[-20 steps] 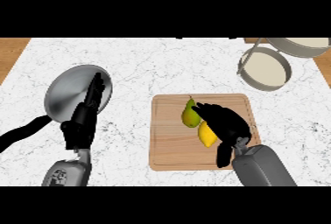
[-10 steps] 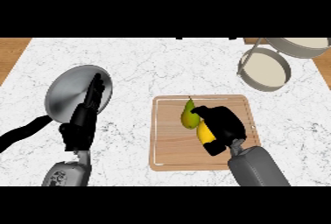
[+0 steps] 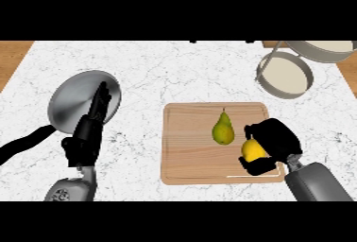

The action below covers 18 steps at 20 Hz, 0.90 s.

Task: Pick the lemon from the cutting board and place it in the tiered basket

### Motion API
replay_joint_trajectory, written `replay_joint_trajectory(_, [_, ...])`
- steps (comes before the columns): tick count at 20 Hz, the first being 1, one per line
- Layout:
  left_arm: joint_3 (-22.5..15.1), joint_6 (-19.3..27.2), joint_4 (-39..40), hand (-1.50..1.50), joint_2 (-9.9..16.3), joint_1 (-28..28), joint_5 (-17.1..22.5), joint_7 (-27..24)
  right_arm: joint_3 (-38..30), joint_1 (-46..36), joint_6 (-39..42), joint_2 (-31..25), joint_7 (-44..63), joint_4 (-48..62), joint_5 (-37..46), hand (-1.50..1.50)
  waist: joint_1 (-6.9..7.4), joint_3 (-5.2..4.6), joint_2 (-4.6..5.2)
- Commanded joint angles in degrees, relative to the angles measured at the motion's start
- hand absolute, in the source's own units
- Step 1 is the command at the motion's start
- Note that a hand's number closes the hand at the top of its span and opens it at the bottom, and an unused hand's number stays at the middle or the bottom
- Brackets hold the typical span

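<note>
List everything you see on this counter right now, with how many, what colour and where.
Cutting board: one, light wood, centre-right of the counter.
Pear: one, green, lying on its side on the board.
Lemon: one, yellow, at the board's right edge, inside the right hand's curled fingers.
Pan: one, grey metal with a black handle, left side.
Tiered basket: one, cream trays with grey rims, top right.
Counter: one, white marble.
Left robot hand: black, fingers straight, over the pan's edge.
Right robot hand: black, curled round the lemon.
</note>
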Motion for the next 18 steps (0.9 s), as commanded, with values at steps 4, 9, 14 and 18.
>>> replay_joint_trajectory(4, [2.5, -0.7, 2.9, 0.0, 0.8, -2.5, 1.0, -1.1, -5.0, -1.0, 0.4, -4.4, -1.2, 0.6, 3.2, 1.5, -0.01, 0.14, 0.4])
replay_joint_trajectory(9, [-0.3, -0.4, -0.4, 0.0, -0.5, 0.7, -0.2, -0.4, -10.8, 2.3, -2.2, -6.9, -1.2, -7.4, 0.8, 1.5, -0.18, 0.14, 0.3])
replay_joint_trajectory(14, [0.6, 0.4, 1.9, 0.0, -0.6, -1.3, -0.6, -0.2, -17.9, 0.6, 6.0, -9.4, 1.4, -21.7, -4.8, 1.5, -0.87, 0.09, 0.14])
replay_joint_trajectory(18, [0.9, 0.5, 1.4, 0.0, -0.7, 0.0, -0.2, -1.7, -24.4, -4.4, 13.0, -10.4, 4.0, -28.7, -10.0, 1.5, -0.62, 0.07, 0.11])
